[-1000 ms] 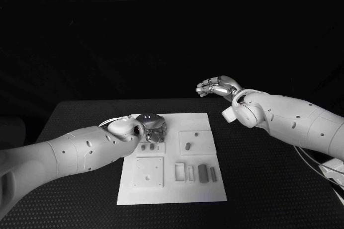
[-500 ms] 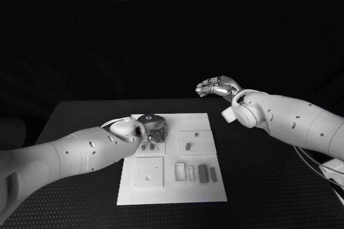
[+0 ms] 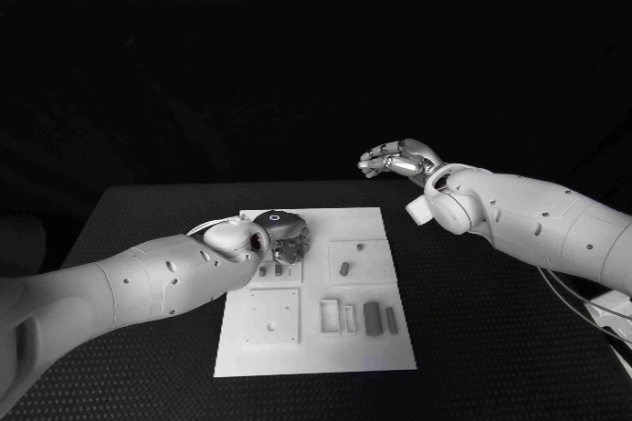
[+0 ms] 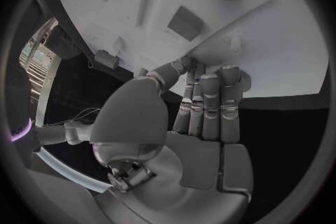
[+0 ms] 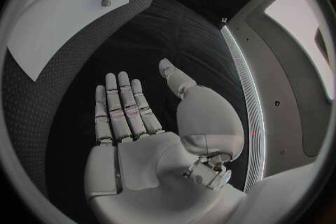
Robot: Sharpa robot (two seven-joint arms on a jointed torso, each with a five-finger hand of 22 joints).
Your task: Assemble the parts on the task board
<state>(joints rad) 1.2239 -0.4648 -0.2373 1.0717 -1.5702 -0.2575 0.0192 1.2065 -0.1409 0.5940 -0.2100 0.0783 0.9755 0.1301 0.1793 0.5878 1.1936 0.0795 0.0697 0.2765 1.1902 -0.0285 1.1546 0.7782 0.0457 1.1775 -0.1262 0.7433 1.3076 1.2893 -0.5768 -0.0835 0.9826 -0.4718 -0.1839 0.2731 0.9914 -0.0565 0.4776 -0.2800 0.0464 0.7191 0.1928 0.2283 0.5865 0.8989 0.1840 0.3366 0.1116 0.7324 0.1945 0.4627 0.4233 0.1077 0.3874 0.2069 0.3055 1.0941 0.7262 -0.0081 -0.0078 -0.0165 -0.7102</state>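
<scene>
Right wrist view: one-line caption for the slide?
Right hand open, fingers apart, empty above the black table; task board off to one side.

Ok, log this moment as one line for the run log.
left robot hand: over task board far-left corner, grip unclear | right robot hand: open, raised beyond board, empty | grey parts: lying on board

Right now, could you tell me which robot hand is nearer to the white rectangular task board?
Left. The left robot hand is over the white rectangular task board, at its far end. The right robot hand is raised beyond the board's far right corner, off it.
</scene>
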